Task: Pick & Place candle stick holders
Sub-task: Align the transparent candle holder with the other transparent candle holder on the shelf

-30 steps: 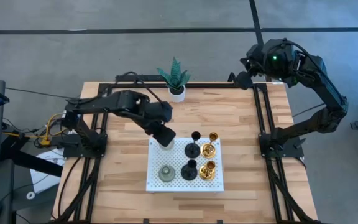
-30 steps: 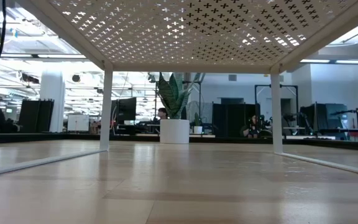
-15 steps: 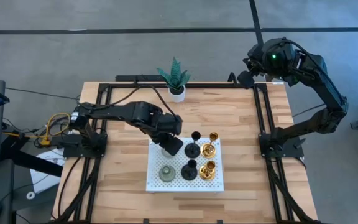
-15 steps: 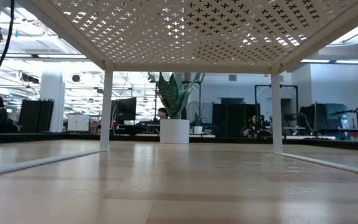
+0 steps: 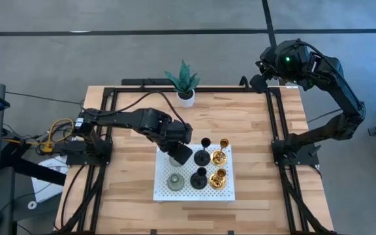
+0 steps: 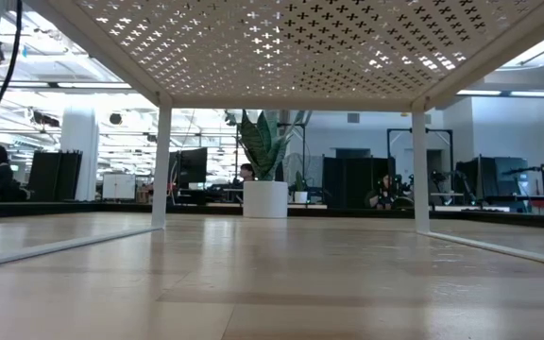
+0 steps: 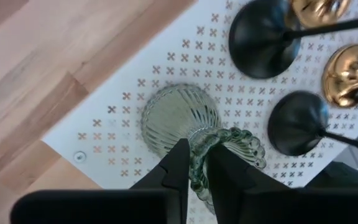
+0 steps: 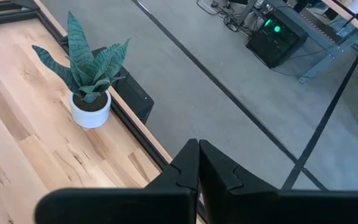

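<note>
In the high view the left pincer point(image 5: 181, 154) sits at centre frame over the upper-left corner of the white perforated rack point(image 5: 164, 190), hiding what it holds; only the left wrist view shows its fingers point(image 7: 179, 167) nipped on the beaded rim of a ribbed grey-green glass holder point(image 7: 182, 118) standing on the cross-punched sheet. At the lower left of the rack stands the second grey-green holder point(image 5: 175, 182), and rightward two matte black stemmed holders point(image 5: 202, 156) with round bases and two shiny gold ones point(image 5: 219, 156). At the upper right the right pincer point(image 5: 256, 83) hangs off the wooden counter point(image 5: 129, 163), closed and empty; its wrist view shows the potted plant point(image 8: 87, 70).
</note>
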Motion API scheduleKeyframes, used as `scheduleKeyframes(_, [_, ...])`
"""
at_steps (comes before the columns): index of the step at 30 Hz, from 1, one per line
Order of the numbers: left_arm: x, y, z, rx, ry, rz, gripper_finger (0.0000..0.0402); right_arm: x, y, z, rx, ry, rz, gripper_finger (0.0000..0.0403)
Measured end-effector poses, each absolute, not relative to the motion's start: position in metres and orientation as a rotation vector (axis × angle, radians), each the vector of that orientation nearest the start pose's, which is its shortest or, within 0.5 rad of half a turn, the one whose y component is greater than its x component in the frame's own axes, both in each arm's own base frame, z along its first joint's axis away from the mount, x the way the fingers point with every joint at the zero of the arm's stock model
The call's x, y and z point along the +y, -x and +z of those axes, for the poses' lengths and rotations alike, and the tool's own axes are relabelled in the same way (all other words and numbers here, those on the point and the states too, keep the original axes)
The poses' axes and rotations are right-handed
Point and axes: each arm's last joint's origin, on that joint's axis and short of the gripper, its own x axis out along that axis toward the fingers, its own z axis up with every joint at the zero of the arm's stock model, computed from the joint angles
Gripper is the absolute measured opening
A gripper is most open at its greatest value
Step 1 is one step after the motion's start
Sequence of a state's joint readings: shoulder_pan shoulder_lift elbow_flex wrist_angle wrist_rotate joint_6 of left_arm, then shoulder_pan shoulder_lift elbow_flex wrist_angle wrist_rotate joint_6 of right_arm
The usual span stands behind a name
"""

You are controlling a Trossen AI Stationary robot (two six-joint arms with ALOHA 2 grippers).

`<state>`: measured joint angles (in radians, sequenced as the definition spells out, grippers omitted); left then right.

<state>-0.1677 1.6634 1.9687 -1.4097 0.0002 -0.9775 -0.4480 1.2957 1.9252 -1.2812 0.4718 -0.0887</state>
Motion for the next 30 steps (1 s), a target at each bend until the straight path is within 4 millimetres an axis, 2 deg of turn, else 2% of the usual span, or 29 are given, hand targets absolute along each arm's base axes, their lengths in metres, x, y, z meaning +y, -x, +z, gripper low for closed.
scheduleKeyframes(12, [-0.051, -0.299, 0.406, 1.095, 0.786, 0.389, 0.0059, -0.092, -0.161, 0.494, 0.719, 0.102, -0.85, 0.0])
scheduleKeyframes(25, [-0.048, -0.296, 0.407, 1.096, 0.78, 0.394, 0.0127, -0.091, -0.159, 0.491, 0.76, 0.102, -0.843, 0.0])
scheduleKeyframes(30, [-0.043, -0.289, 0.415, 1.066, 0.798, 0.388, 0.0132, -0.091, -0.159, 0.49, 0.771, 0.102, -0.841, 0.0])
